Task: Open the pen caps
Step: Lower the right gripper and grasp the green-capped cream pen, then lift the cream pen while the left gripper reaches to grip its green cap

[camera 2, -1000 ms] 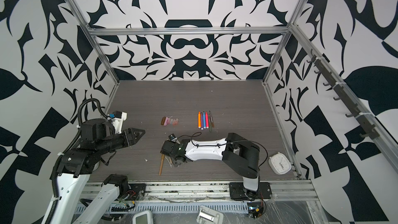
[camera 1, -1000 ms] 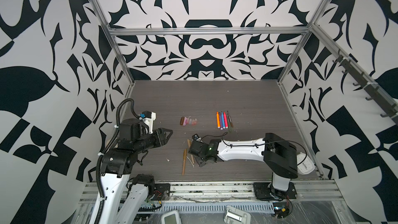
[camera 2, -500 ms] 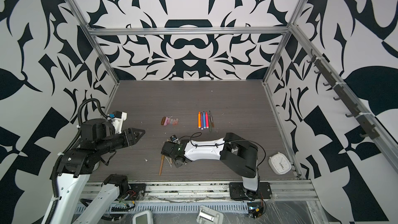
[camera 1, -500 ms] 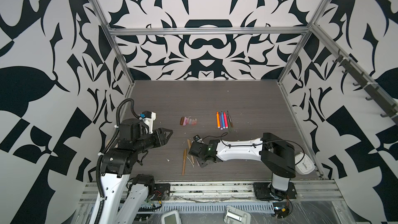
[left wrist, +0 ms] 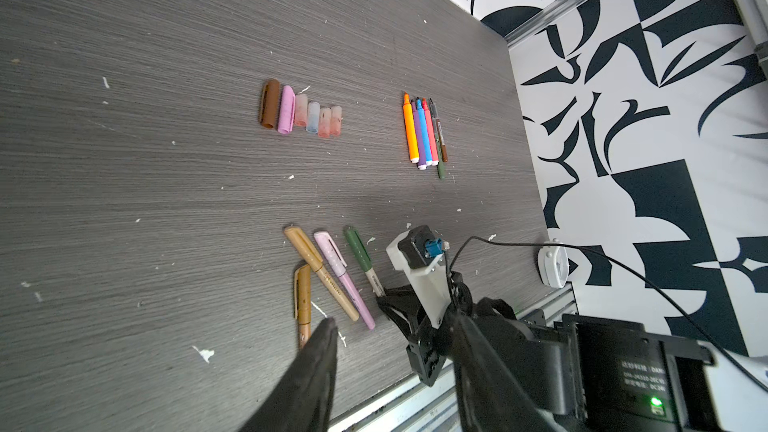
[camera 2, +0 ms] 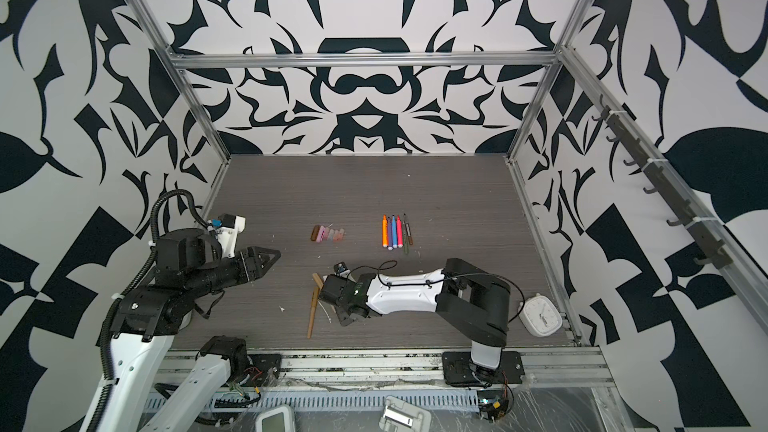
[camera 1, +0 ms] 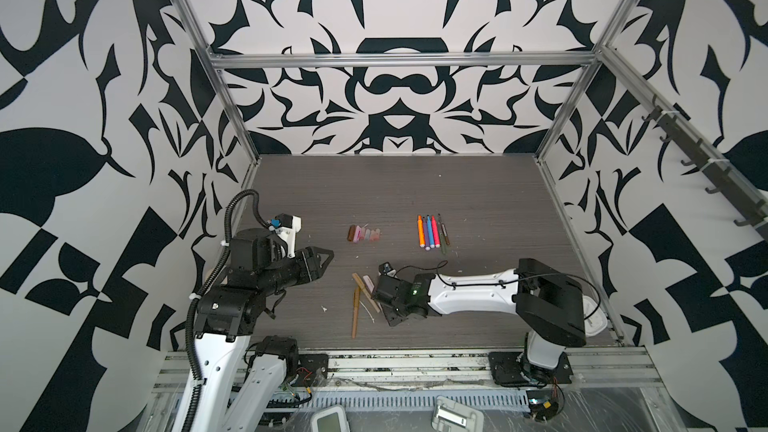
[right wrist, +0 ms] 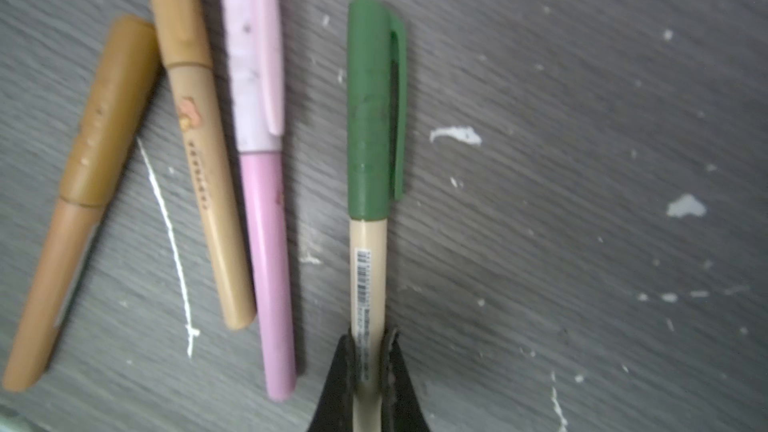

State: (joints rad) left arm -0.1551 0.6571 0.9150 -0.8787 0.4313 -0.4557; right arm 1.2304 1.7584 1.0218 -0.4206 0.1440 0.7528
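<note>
Uncapping is judged to be a little past the halfway mark. Six removed caps [left wrist: 300, 115], one brown, one pink and four translucent, are seen laid side by side in a row on the bench [left wrist: 145, 209]. They are set well apart from six uncapped pens [left wrist: 424, 135], which are lined up in a second row to the right with their tips bared.

Four pens are left with caps on, grouped near the front edge of the bench. One of them, the green-capped pen [right wrist: 368, 251], is gripped on its cream barrel by the right end effector [right wrist: 369, 340], whose jaws are closed against it from both sides. The green cap [right wrist: 370, 110] is seated fully and points away from the grip. Whether this pen rests on the bench or is raised just off it cannot be told.

Just beside it are laid the pink pen [right wrist: 266, 251], the tan pen [right wrist: 208, 201] and the brown pen [right wrist: 79, 209], all capped and untouched.

The left end effector [camera 1: 326, 257] is held above the bench to the left of the group, its jaws parted with nothing between them. By this reckoning the green cap is next to be pulled, for which a hold by the left end effector would be needed. Three more caps would be left after that.
</note>
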